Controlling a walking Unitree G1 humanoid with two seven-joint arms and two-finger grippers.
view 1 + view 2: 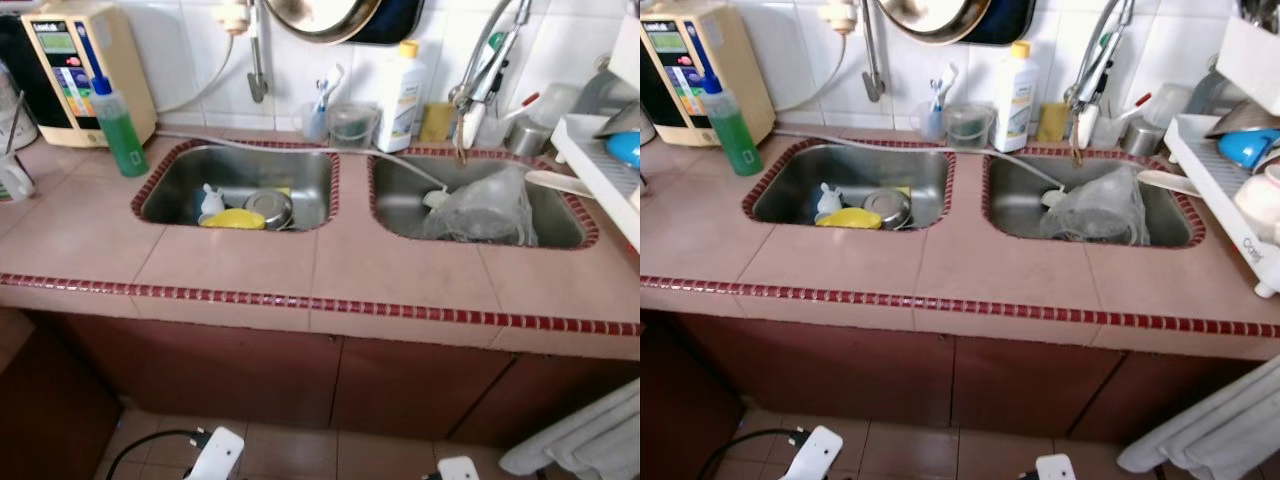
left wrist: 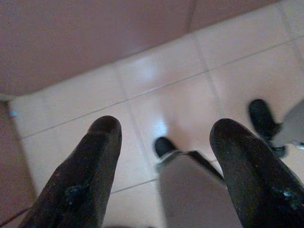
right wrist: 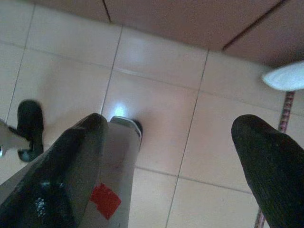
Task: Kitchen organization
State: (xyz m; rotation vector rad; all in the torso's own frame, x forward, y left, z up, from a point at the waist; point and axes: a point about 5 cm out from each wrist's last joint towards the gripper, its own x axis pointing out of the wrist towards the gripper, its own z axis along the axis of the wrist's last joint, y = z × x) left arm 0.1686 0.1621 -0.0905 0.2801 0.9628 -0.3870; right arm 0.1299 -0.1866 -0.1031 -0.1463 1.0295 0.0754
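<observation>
Dishes (image 1: 245, 211) lie in the left sink (image 1: 160, 195) of the pink worktop (image 1: 250, 270), while my left claw (image 2: 164, 137) and right claw (image 3: 171, 133) hang open and empty over the floor (image 2: 156, 85).

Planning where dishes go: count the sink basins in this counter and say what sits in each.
2. The left basin holds a yellow dish and a metal bowl. The right basin, under the faucet, holds clear plastic containers. More may lie hidden beneath them.

left pincer (image 2: 164, 133): rounded black fingers | right pincer (image 3: 175, 128): black fingers | leg: silver, red sticker (image 3: 105, 200)
</observation>
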